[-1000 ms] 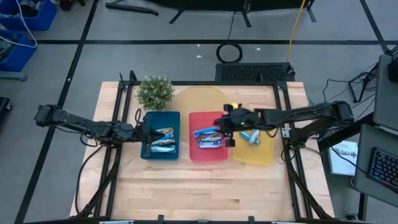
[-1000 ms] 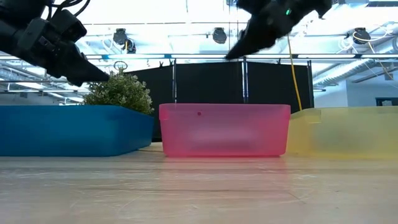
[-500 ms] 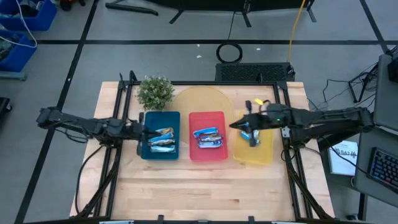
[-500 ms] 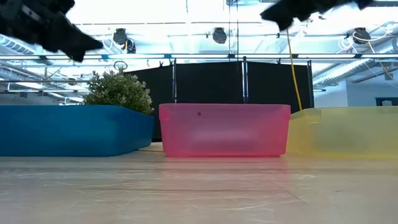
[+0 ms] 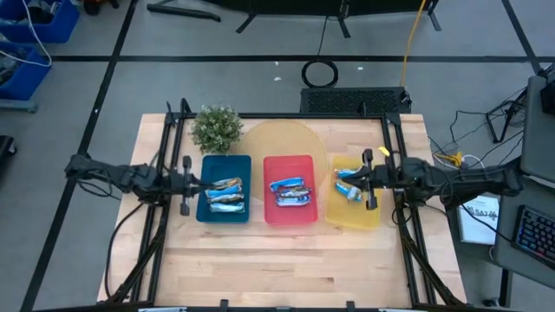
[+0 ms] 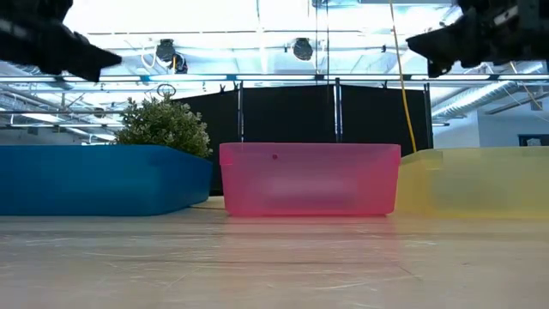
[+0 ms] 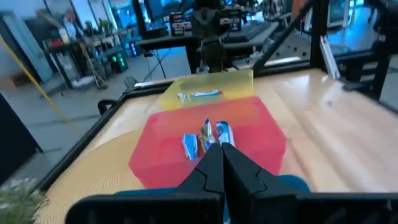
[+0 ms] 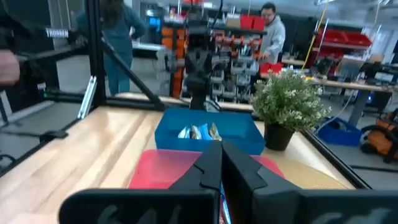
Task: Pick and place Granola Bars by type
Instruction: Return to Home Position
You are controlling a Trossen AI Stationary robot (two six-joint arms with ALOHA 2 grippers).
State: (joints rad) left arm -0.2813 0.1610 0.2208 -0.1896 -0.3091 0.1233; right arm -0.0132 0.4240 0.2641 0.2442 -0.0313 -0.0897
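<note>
Granola bars lie in three trays. The blue tray point(image 5: 205, 208) holds a few bars point(image 5: 227, 196), the red tray point(image 5: 270, 212) holds bars point(image 5: 292, 191), and the yellow tray point(image 5: 360, 217) holds blue-and-white bars point(image 5: 347, 185). My left gripper point(image 5: 198, 185) is shut and empty, raised over the blue tray's left rim. My right gripper point(image 5: 354, 180) is shut and empty, raised over the yellow tray. In the left wrist view the shut fingers point(image 7: 221, 155) point at the red tray's bars point(image 7: 208, 137). The right wrist fingers point(image 8: 219, 158) point toward the blue tray's bars point(image 8: 198, 132).
A potted plant point(image 5: 216, 128) stands behind the blue tray, and a round yellow mat point(image 5: 282, 139) lies behind the red tray. Bare wood point(image 5: 277, 260) stretches along the table's near side. People stand in the room beyond the table point(image 8: 273, 28).
My right gripper has drawn back from over the red tray toward the table's right edge and risen; it is now over the yellow tray. My left gripper has drawn back from over the blue tray toward its left rim and also risen. The bars have stayed where they lay.
</note>
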